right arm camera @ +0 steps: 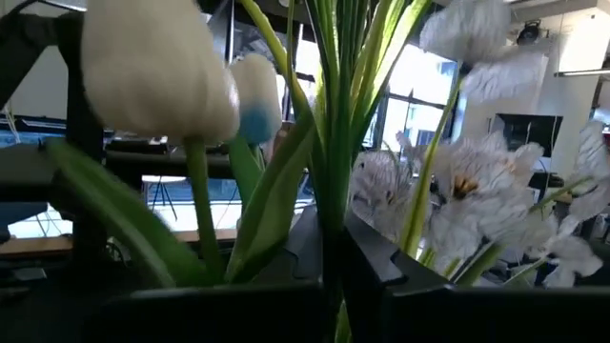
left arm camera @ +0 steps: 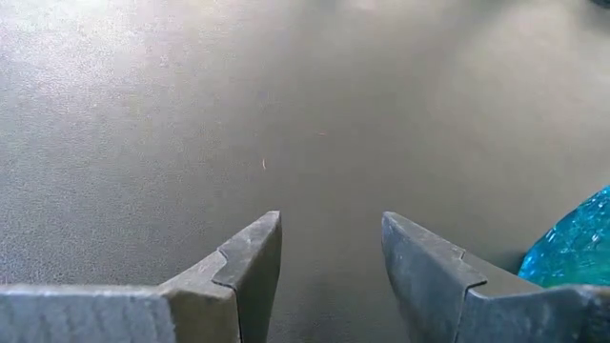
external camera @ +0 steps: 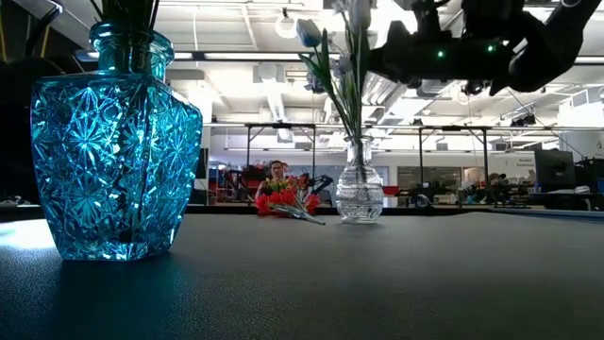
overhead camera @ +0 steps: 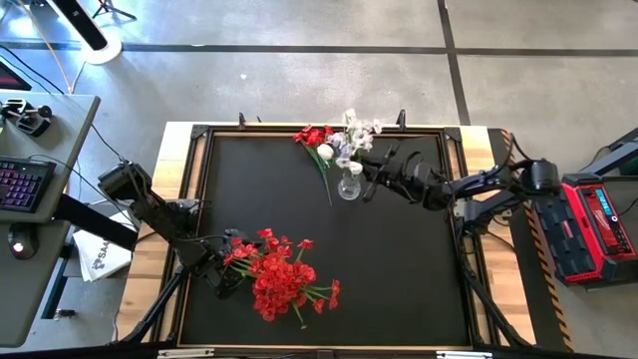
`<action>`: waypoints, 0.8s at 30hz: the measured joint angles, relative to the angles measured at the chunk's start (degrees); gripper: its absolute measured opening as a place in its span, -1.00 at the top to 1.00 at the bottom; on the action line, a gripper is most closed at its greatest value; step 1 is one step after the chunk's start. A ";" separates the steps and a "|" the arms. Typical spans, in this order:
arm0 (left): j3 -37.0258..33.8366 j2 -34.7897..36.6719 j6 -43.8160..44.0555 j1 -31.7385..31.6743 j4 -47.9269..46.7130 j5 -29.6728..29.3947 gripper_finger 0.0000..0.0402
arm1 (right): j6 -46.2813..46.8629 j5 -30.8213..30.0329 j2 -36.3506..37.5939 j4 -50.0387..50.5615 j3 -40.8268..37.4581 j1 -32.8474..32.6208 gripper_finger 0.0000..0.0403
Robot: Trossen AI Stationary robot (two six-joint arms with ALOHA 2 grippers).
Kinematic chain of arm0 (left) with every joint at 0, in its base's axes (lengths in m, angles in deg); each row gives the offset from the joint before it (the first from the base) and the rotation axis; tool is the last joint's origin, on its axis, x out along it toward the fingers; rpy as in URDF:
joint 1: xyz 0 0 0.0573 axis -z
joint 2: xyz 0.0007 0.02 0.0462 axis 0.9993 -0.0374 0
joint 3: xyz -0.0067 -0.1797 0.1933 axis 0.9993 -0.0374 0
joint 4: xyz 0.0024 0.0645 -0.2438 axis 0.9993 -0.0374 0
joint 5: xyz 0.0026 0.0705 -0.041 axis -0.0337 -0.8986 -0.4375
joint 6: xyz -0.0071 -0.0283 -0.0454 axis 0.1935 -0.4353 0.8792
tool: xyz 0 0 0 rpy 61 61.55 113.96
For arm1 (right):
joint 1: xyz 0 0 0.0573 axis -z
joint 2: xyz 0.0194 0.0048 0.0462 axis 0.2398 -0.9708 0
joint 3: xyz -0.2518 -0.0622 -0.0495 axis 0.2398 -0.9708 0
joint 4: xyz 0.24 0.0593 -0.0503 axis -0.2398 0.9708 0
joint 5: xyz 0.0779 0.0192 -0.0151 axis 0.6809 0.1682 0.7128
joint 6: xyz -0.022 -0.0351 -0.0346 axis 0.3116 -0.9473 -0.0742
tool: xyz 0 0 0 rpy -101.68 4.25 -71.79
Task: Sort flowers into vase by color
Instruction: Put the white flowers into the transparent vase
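Over the far middle of the black worktop (overhead camera: 399, 269), the right hand (overhead camera: 365, 166) reaches in level from the right side, its dark arm stretched out flat, and its fingers are clenched on the green stems of the white flowers (overhead camera: 351, 135) that stand in a small clear glass vase (overhead camera: 349, 185) — the right wrist view shows stems running down between the two dark fingers, with a pale tulip bud (right arm camera: 157, 71) and frilled white blooms (right arm camera: 477, 195) close before the lens. Near the front left, the left hand (overhead camera: 228, 267) sits low over the worktop with its arm angled in from the left edge; its grey fingers (left arm camera: 250, 272) stand apart with nothing between them, just beside a bunch of bright red flowers (overhead camera: 284, 281) standing in a faceted turquoise glass vase (external camera: 115, 146). From above, the red blooms cover that vase entirely; the low view cuts off its flowers at the top edge, and the left wrist view catches only a sliver of turquoise glass. A loose sprig of red flowers (overhead camera: 315, 138) lies on the worktop beside the clear vase, its stem pointing toward the middle. A pale wooden frame (overhead camera: 179, 170) borders the worktop, a grey concrete floor (overhead camera: 299, 80) surrounds it, and behind it lies a bright hall with ceiling lights.
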 joint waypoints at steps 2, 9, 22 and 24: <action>0.00 -0.01 0.02 0.00 0.04 0.35 0.17 | 0.22 -0.18 -0.74 -0.25 0.00 0.00 0.98; 0.00 0.00 -0.04 0.00 0.05 0.71 0.17 | 1.44 -0.44 -0.51 1.68 0.00 -0.04 0.63; 0.00 0.00 0.26 0.00 0.20 0.71 0.17 | 0.78 -6.89 17.01 26.14 0.00 -3.72 -0.10; -0.01 -0.01 0.26 0.00 0.20 0.71 0.17 | -0.05 -10.27 21.42 30.37 0.00 -5.40 -0.11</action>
